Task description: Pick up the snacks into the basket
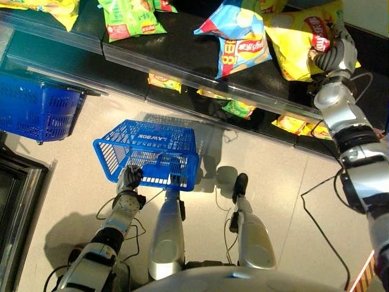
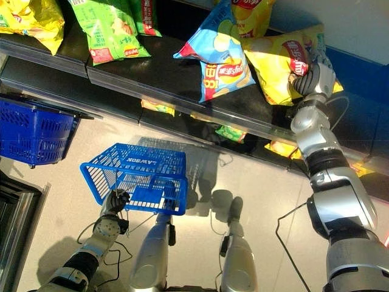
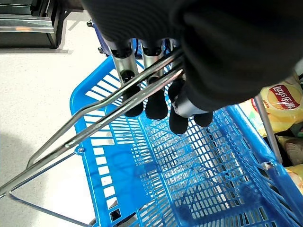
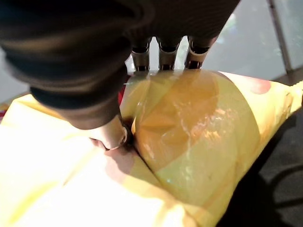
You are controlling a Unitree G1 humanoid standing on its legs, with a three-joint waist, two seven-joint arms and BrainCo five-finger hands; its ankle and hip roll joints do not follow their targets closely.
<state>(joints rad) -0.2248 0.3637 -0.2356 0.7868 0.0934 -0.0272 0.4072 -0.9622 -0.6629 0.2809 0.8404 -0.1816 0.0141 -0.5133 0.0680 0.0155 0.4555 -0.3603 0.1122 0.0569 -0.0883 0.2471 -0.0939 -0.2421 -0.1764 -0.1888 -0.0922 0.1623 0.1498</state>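
Yellow snack bag (image 2: 281, 70) on the far-right shelf (image 2: 176, 73) is pinched by the right hand (image 2: 311, 76), grasp step in hand; next, lift and carry it to the blue basket (image 1: 152, 155), whose wire handle (image 3: 94, 125) the left hand (image 1: 129, 179) clasps.

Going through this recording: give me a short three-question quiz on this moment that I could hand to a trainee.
1. True or false: the robot's left hand is curled round the metal wire handles of the blue plastic mesh basket.
2. Which snack does the right hand grip? A. the green bag B. the yellow crinkly chip bag on the dark shelf C. the blue-and-white bag
3. Fill in: the held basket contains ____ snacks.

Key: 1. True. 2. B; the right wrist view shows the fingers and thumb pinching the yellow bag. 3. No; the basket's mesh bottom is bare in the left wrist view.
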